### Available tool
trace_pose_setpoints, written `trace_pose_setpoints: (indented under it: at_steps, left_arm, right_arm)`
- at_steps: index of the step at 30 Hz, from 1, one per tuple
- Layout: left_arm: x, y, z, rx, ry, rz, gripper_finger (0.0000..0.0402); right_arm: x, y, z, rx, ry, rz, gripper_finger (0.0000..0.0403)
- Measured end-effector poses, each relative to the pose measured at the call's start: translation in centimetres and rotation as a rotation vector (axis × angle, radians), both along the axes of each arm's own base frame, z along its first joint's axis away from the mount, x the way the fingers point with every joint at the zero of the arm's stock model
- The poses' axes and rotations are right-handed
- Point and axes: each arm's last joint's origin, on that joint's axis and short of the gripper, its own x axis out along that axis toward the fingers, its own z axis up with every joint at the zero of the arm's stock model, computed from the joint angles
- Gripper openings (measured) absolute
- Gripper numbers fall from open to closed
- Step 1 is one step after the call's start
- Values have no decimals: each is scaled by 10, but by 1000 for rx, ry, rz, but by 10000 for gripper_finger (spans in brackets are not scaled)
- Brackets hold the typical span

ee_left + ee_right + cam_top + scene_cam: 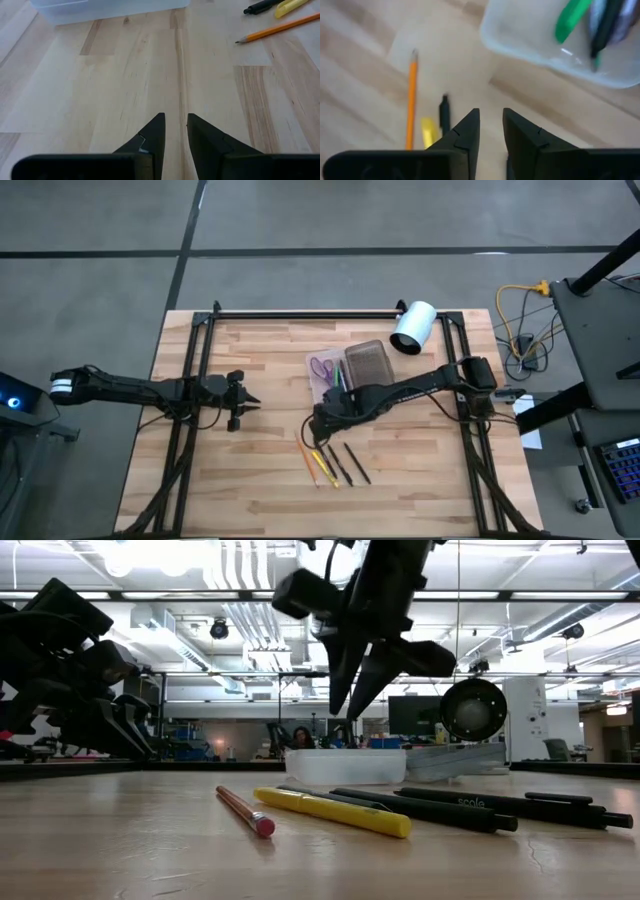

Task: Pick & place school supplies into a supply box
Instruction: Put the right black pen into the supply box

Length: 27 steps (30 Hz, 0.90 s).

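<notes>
So far, the task is looking only partly done. The wooden table (250, 480), made of pale planks with visible grain, is carrying everything. The supply box (330, 385) is lying open near the middle of the table: a whitish translucent tray with smooth rounded walls, and beside it a darker ribbed lid half (368, 364). Inside the tray a green pen (572, 17), some dark pens and the purple-handled scissors (321, 366) are already resting. Just in front of the box, four or five supplies are waiting on the bare wood: an orange pencil (243, 810) with a pink eraser, a thick yellow marker (332, 811), and slim matte black pens (500, 806). The right gripper (322, 426) is hovering above the table between the box and these pens, its fingers slightly apart and grasping nothing. The left gripper (252, 402) is waiting well apart on the left side, also slightly parted and empty.
</notes>
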Motion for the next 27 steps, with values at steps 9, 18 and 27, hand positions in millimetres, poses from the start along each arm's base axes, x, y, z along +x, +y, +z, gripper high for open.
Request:
trace_pose_setpoints:
  at_steps: [9, 18, 27]
  left_arm:
    - [0, 0, 0, 0, 0, 0, 66]
    - [0, 0, 0, 0, 0, 0, 66]
    - [0, 0, 0, 0, 0, 0, 66]
  right_arm:
    - [-7, 36, 0, 18, -7, 104, 86]
    - [-4, 52, 1, 59, -73, 90, 73]
    - [4, 59, 2, 79, -133, 122, 71]
